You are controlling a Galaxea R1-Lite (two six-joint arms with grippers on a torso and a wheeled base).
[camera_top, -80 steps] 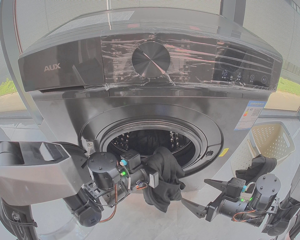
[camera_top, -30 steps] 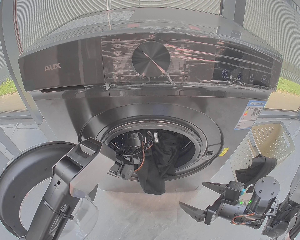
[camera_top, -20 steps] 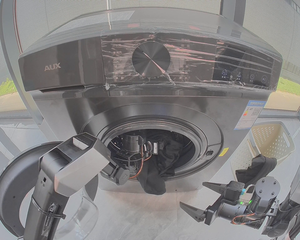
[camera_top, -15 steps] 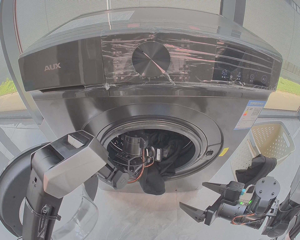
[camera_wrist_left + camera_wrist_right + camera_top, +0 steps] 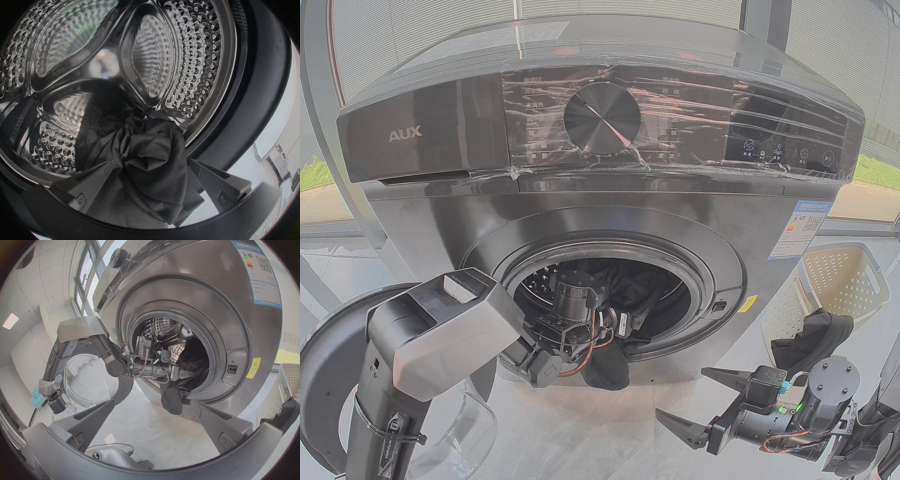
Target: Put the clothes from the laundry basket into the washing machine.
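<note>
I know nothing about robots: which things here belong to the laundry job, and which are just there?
In the job: grey front-loading washing machine; black garment draped over its drum rim; cream perforated plastic laundry basket; black garment in that basket; left gripper; right gripper.
Just there: round metal control dial; blue-and-white label; yellow sticker.

The head camera looks forward and down, close on the washing machine (image 5: 487, 212), drum mouth (image 5: 612, 250) toward 6 o'clock. The left wrist camera sits at that mouth, facing in; the right wrist camera, back at 4 o'clock, shares the mouth with the head view
</note>
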